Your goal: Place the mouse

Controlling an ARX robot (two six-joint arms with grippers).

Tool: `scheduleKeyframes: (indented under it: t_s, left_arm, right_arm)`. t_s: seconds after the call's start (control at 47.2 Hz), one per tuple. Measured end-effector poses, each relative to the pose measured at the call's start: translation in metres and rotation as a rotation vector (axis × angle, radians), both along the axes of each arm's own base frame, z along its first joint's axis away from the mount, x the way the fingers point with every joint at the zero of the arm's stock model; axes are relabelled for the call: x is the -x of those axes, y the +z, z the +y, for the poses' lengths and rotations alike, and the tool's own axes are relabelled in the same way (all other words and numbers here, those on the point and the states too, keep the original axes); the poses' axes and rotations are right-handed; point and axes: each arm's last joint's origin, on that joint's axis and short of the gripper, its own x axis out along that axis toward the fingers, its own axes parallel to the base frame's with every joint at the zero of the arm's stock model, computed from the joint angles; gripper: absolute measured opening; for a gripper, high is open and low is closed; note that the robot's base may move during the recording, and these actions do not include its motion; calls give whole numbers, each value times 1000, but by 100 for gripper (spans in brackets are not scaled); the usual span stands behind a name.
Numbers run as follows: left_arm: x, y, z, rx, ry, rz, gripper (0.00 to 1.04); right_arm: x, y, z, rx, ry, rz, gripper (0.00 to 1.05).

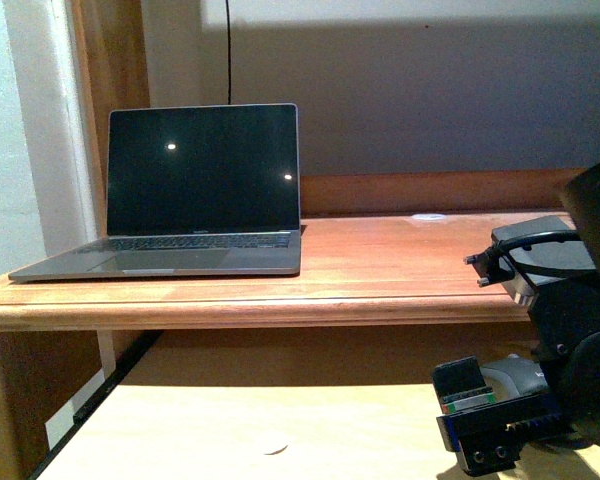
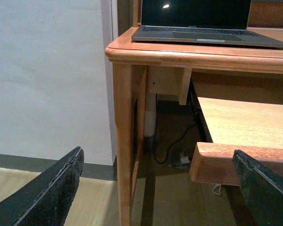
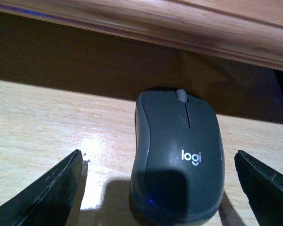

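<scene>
Closest to me, the right gripper (image 3: pixel 158 157) hangs low over the pale wooden pull-out shelf (image 1: pixel 230 420). Its black fingers (image 3: pixel 52 188) are spread wide either side of the small dark grey domed plastic mouse (image 3: pixel 179 155), which rests on that shelf untouched, a little nearer one finger than the other. That offset worries me: if the jaws close unevenly, the smooth rounded shell may twist or squirt out. The left gripper (image 2: pixel 156 155) is also spread wide and empty, hanging off to the side by the desk leg. Just beyond the mouse, the rounded front edge of the reddish-brown wooden desk top (image 1: pixel 380 270) overhangs. I reckon a straight lift could knock the wrist or the mouse against it. Further back stands the open grey laptop (image 1: pixel 200 190) with its dark screen, which a careless sweep across the top could bump.
</scene>
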Motion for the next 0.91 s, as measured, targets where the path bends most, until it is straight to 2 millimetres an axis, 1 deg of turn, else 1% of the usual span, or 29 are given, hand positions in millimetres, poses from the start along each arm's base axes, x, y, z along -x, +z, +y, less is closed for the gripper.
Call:
scheduleKeyframes:
  t_s: [0.339, 0.381, 0.402, 0.445, 0.466, 0.529, 0.55, 0.614, 0.656, 0.783, 0.91]
  left_arm:
    - [0, 0, 0, 0, 0, 0, 97]
    - [0, 0, 0, 0, 0, 0, 97]
    - [0, 0, 0, 0, 0, 0, 97]
    - [0, 0, 0, 0, 0, 0, 97]
    - [0, 0, 0, 0, 0, 0, 97]
    - [0, 0, 0, 0, 0, 0, 97]
    - [0, 0, 0, 0, 0, 0, 97]
    - [0, 0, 0, 0, 0, 0, 97]
    - [0, 0, 0, 0, 0, 0, 97]
    - [0, 0, 0, 0, 0, 0, 97]
    - [0, 0, 0, 0, 0, 0, 97]
  right_arm:
    - [-25, -8, 1, 11, -46, 39, 97]
    - [-27, -8, 0, 4, -54, 40, 94]
    - [-28, -8, -1, -2, -58, 41, 89]
    - [-29, -8, -2, -9, -63, 44, 82]
    - [-29, -8, -3, -10, -63, 44, 81]
    - [-30, -7, -5, -21, -62, 44, 71]
    - [-30, -7, -5, -22, -61, 45, 69]
    - [-29, -4, -8, -37, -56, 45, 60]
    - [-27, -3, -10, -44, -51, 45, 57]
    - [-17, 5, -18, -69, -37, 39, 56]
    - [2, 23, -30, -100, -16, 14, 56]
